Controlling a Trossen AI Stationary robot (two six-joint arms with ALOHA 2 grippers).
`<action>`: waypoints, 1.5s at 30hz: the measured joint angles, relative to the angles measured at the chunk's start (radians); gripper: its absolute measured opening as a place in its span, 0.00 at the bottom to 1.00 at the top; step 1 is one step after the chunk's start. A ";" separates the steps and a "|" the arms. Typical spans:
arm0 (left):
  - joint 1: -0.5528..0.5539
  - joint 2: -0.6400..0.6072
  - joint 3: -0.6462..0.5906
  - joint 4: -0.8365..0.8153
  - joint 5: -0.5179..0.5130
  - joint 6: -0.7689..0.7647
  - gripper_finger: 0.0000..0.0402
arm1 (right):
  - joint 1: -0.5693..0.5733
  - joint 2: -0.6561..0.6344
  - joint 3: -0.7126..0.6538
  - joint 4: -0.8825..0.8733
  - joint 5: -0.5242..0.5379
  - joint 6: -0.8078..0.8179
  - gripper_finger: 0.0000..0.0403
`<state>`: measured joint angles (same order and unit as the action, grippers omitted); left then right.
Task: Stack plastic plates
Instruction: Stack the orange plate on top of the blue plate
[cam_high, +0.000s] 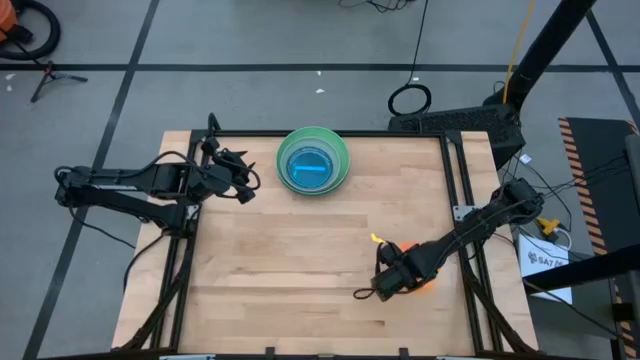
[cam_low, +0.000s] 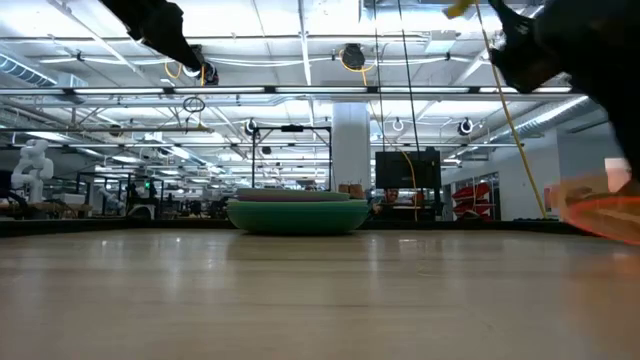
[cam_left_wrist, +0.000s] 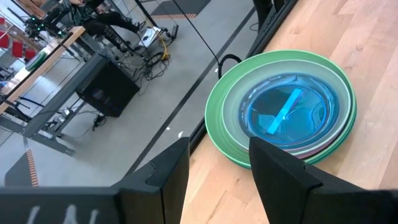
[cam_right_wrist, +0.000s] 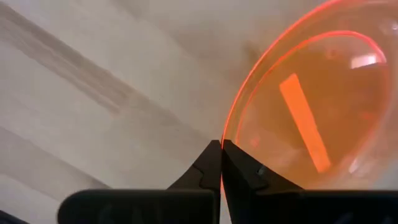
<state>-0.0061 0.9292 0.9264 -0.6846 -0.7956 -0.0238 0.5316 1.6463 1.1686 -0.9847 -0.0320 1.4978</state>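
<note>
The orange plate (cam_right_wrist: 311, 106) sat near the bench's (cam_high: 300, 270) right edge, its rim pinched by the right gripper's (cam_right_wrist: 221, 163) closed fingers. The stack (cam_high: 313, 161) lay well apart, nearer the left gripper (cam_left_wrist: 214, 177), whose fingers stood open.

Pale blond wood with fine grain across the table (cam_high: 300, 260), framed by black rails. At its far edge, a stack of plates (cam_high: 313, 160): mint green outermost (cam_left_wrist: 219, 99), a paler rim inside that, translucent blue on top (cam_left_wrist: 289, 112) with a bright lighter-blue stripe across the middle. Near the table's right edge, a translucent orange plate (cam_right_wrist: 311, 106), glowing red-orange at the rim, with a solid brighter orange bar inside. Both arms black.
</note>
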 joint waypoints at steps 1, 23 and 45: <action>0.000 0.000 0.000 0.000 0.000 0.000 0.43 | -0.018 0.000 0.020 -0.025 0.010 -0.042 0.00; 0.000 0.000 0.000 0.008 0.000 0.006 0.43 | -0.667 0.110 0.442 0.105 0.270 -1.443 0.00; -0.014 0.000 -0.001 -0.074 0.000 -0.093 0.43 | -0.720 0.573 0.865 0.005 0.235 -1.860 0.10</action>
<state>-0.0201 0.9293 0.9254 -0.7581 -0.7958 -0.1169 -0.1886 2.2192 2.0338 -0.9796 0.2034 -0.3627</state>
